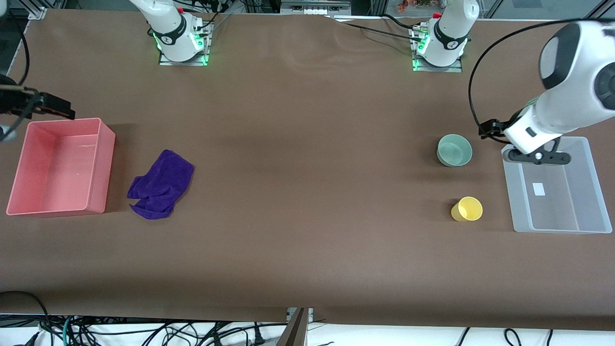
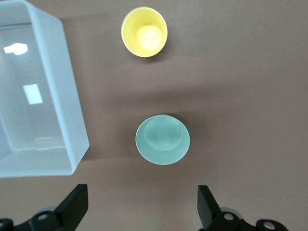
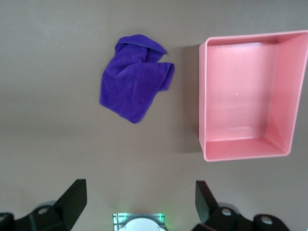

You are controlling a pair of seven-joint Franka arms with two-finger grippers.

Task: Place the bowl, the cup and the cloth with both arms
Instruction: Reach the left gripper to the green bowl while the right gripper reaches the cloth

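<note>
Three task things all sit loose on the table [image 1: 307,250], nothing grasped yet. Landmark = the bowl [image 1: 454,150].

Bowl: sage green, upright, empty, toward the left arm's end of the table. The cup [image 1: 466,209] is yellow, near the bowl and nearer the front camera than it, apart from it, standing upright. A clear bin [image 1: 552,185] stands just beside the bowl, farther toward the left arm's end, not touching it. The cloth [image 1: 161,184] is purple, crumpled, well apart from the bowl at the right arm's end, with a pink bin [image 1: 60,166] just beside it, farther still from the bowl.

Left claw [image 2: 142,211]: fingers spread wide, nothing between them, up in the air; its wrist view looks down on the bowl [image 2: 162,139], cup [image 2: 144,32] and clear bin [image 2: 72,139]. In the front view it hangs over the clear bin's edge.

Right claw [image 3: 139,204]: also spread wide and empty, up in the air at the pink bin's end; its wrist view shows the cloth [image 3: 134,79] and pink bin [image 3: 202,96] below.

Step, as I judge it: start of task, both arms set to approach, no placing done. Next move likely calls for the left claw to drop onto the bowl's rim, one finger inside and one outside, while the right claw goes down on a raised fold of the cloth. Which thing goes in which bin is a guess.
</note>
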